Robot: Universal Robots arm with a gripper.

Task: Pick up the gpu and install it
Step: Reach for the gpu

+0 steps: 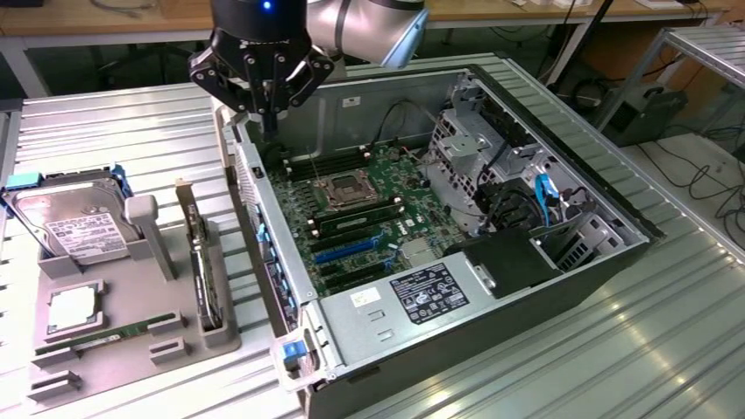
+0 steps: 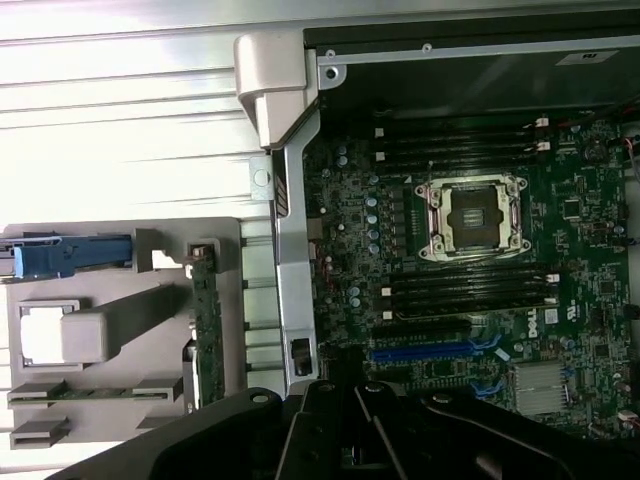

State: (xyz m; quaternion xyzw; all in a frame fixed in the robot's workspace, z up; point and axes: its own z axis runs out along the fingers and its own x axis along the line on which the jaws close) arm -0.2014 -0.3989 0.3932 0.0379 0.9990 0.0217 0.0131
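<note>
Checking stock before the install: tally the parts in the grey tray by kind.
hard drive: 1
CPU: 1
RAM stick: 1
gpu: 1
Total: 4, all in the tray

Workshop corner around a ribbed metal table (image 1: 105, 131).
Behind the table runs a wooden workbench (image 1: 117, 22) on pale legs. Off the table toward the exterior view's right stands a metal rack (image 1: 713, 44), with a black box (image 1: 646, 113) beside it on the dark floor (image 1: 675, 170) and loose cables (image 1: 713, 179) trailing near the table's edge. Light glares white along the table's slats.
</note>
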